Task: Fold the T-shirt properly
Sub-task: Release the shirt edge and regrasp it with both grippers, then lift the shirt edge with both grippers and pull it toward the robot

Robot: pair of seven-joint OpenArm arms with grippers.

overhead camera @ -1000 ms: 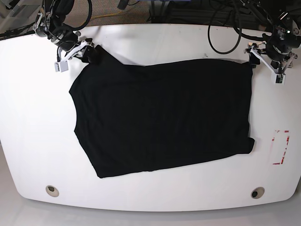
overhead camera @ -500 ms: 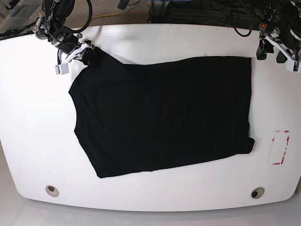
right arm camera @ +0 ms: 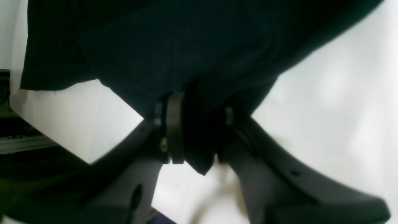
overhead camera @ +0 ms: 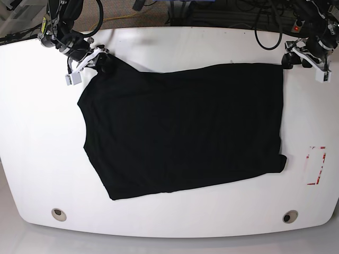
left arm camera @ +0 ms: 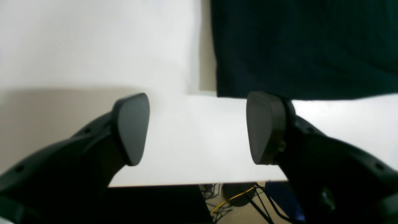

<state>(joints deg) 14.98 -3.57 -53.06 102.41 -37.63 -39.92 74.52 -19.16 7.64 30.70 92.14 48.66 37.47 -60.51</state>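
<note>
Right gripper (overhead camera: 98, 62) now pinched tighter on the far-left corner of the black T-shirt (overhead camera: 183, 127), shirt spread flat across the white table (overhead camera: 175, 42) – unmoved, left gripper (overhead camera: 293, 57) back beside the far-right corner – jaws wide, holding nothing

The black T-shirt (overhead camera: 183, 129) lies spread flat on the white worktop (overhead camera: 175, 45). One far corner is bunched and raised.
</note>
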